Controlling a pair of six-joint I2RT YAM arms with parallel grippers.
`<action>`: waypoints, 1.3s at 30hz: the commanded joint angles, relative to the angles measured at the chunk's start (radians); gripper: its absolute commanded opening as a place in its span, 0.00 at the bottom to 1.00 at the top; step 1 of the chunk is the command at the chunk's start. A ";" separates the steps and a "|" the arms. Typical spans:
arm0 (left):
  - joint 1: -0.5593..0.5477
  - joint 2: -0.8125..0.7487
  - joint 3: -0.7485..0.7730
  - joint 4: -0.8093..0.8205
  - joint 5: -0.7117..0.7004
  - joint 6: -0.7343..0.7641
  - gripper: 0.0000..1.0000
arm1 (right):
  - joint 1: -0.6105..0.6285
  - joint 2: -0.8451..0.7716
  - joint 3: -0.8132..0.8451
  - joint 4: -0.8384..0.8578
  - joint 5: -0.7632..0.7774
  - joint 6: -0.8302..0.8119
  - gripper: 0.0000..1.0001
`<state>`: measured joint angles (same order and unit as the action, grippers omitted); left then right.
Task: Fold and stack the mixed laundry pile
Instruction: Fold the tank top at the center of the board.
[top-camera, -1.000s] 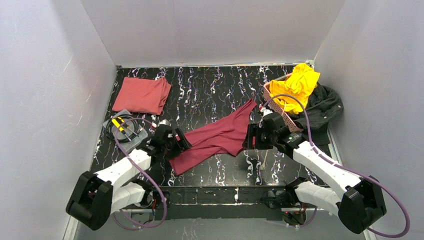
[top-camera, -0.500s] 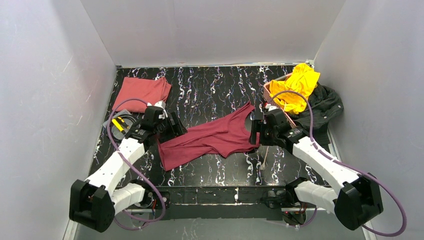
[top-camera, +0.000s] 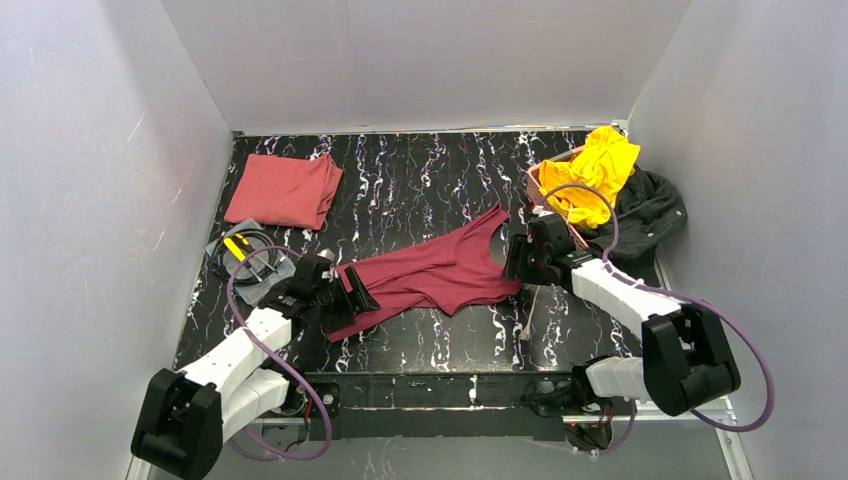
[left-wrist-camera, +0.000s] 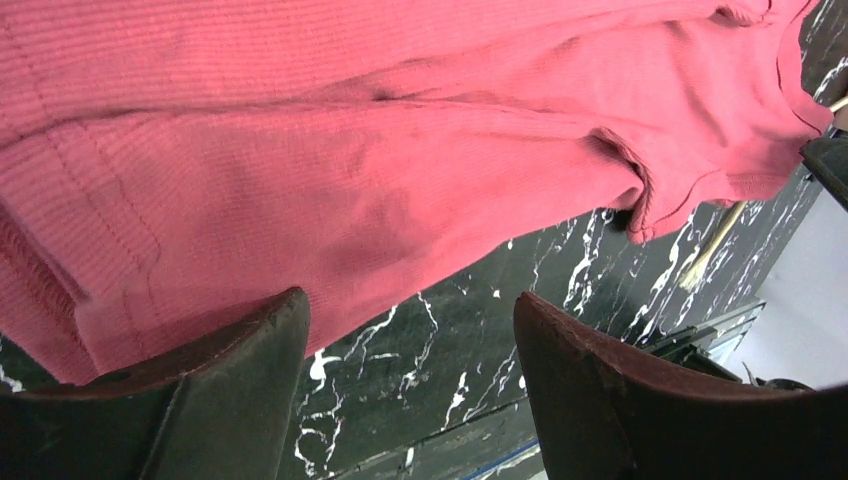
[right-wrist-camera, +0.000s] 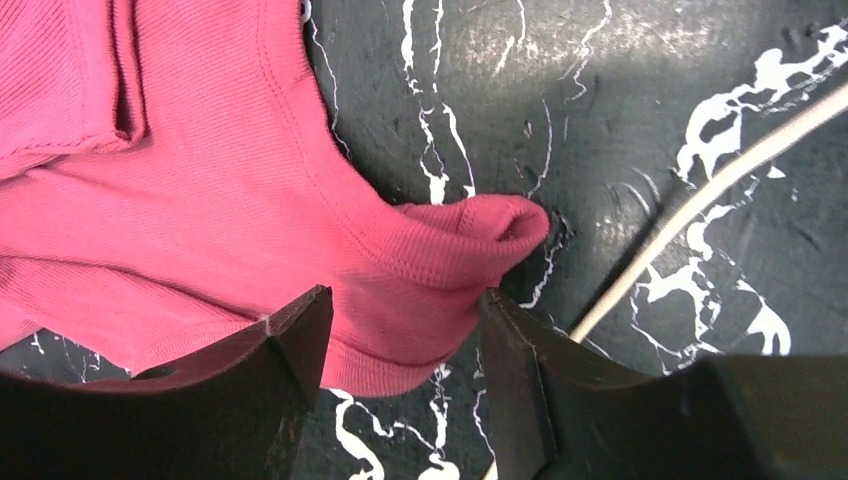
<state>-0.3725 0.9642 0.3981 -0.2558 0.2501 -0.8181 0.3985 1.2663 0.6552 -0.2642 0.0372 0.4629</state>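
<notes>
From above, the dark maroon garment (top-camera: 430, 275) lies spread across the middle of the tabletop (top-camera: 420, 180). The wrist views show the jaws up close: the left gripper (left-wrist-camera: 410, 310) holds them apart beside its hem, and the right gripper (right-wrist-camera: 405, 300) holds them apart astride its bunched edge.

top view high, looking down, wrist views close (sharing maroon garment (top-camera: 440, 272))

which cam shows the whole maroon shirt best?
Top external: the maroon shirt lies fully in frame, end to end. Left wrist shows the fabric close up but cropped; right wrist only a bunched corner beside the cream cord.
</notes>
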 joint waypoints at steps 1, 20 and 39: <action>-0.002 0.042 -0.030 0.091 -0.055 -0.023 0.72 | -0.006 0.052 -0.019 0.110 -0.045 -0.018 0.65; 0.034 -0.039 -0.135 -0.012 -0.236 -0.034 0.74 | -0.009 0.098 0.319 -0.293 0.118 -0.147 0.07; 0.041 -0.070 -0.096 -0.052 -0.219 0.011 0.75 | 0.003 -0.060 0.066 -0.012 -0.300 0.019 0.61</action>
<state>-0.3431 0.8906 0.3096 -0.1467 0.1116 -0.8669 0.3920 1.2541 0.8368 -0.5030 0.1032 0.3874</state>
